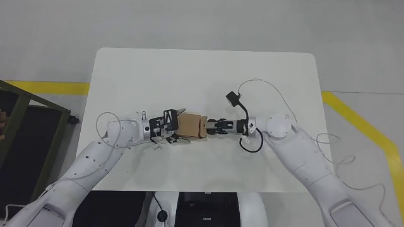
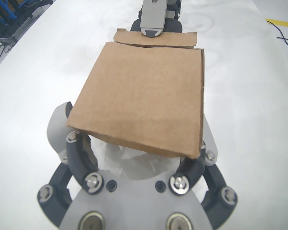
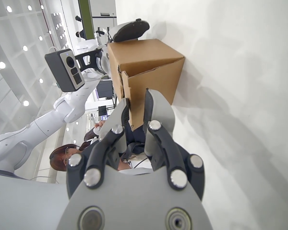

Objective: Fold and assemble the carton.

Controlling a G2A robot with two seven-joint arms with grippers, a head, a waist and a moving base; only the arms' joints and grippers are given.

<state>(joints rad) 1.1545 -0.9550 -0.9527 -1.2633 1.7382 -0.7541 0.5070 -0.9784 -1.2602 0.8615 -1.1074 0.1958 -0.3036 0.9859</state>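
Brown corrugated card, matte, with raw cut edges: the carton [image 1: 191, 126] sits as a small squared tube on the desk [image 1: 202, 75], just toward 6 o'clock of its centre. At the carton's 9 o'clock the left claw [image 1: 175, 127] straddles one end, its fingers spread wide and pressed to opposite sides. At 3 o'clock the right claw [image 3: 136, 101] is pinched on an end flap [image 2: 156, 39]. The desk is smooth and white with rounded corners, and its widest stretch lies toward 12 o'clock. Past its edges runs grey floor [image 1: 189, 12] with a yellow stripe [image 1: 50, 87].
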